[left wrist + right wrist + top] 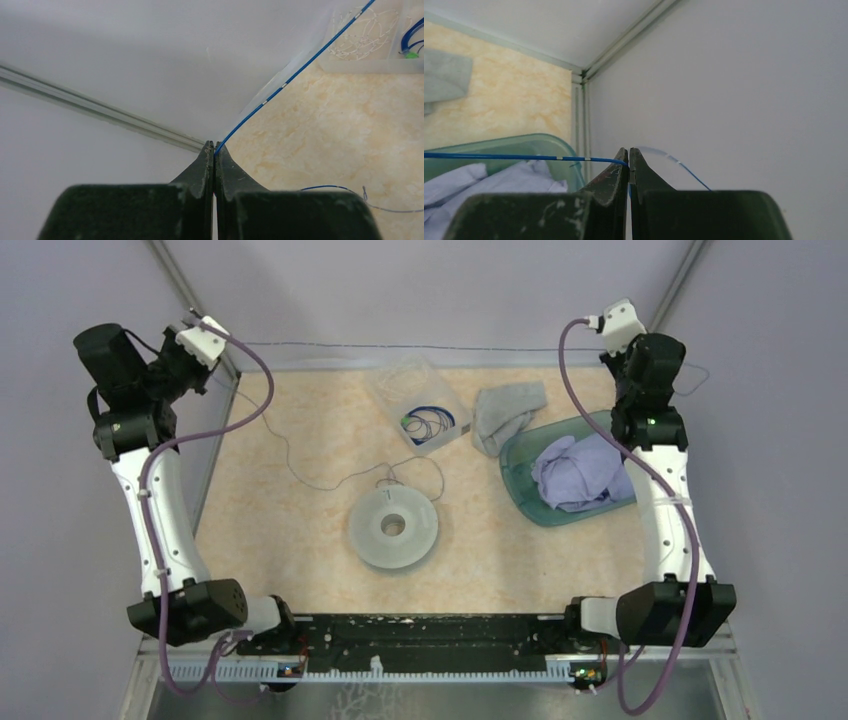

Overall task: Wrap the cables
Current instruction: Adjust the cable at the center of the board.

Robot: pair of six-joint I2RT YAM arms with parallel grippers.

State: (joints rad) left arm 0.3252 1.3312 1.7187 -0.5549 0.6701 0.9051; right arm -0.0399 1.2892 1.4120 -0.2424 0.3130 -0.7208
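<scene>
From above, the left gripper's fingertips were hard to pick out against the wall at the bench's (300, 540) far-left corner. The cable (420, 347) was only a faint dark thread running along the far edge from one arm to the other. A slack length of it wandered from the far-left corner across the bench to the pale grey spool (415, 540), which lay flat near the middle. Where the cable met the spool could not be made out.

The left wrist camera showed what the overhead view did not. The left gripper (214, 146) had its jaws pressed together with the cable pinched at the very tips. The cable looked blue with small white marks there, and ran taut up and to the right. A loose strand lay on the bench at the lower right, cut off by the frame edge.

Further right, near the far edge, a clear container (390, 380) held a coiled blue wire (432, 423) with a green end, and a grey cloth (505, 410) lay just beside it. A teal tub (525, 495) holding a lavender cloth (580, 475) sat towards the right edge, partly hidden by the right arm.

In the right wrist view, the right gripper (629, 154) was likewise clamped on the cable at its tips, by the far-right corner. The cable came in level from the left above the tub's rim, and a short tail curved away past the tips to the right.
</scene>
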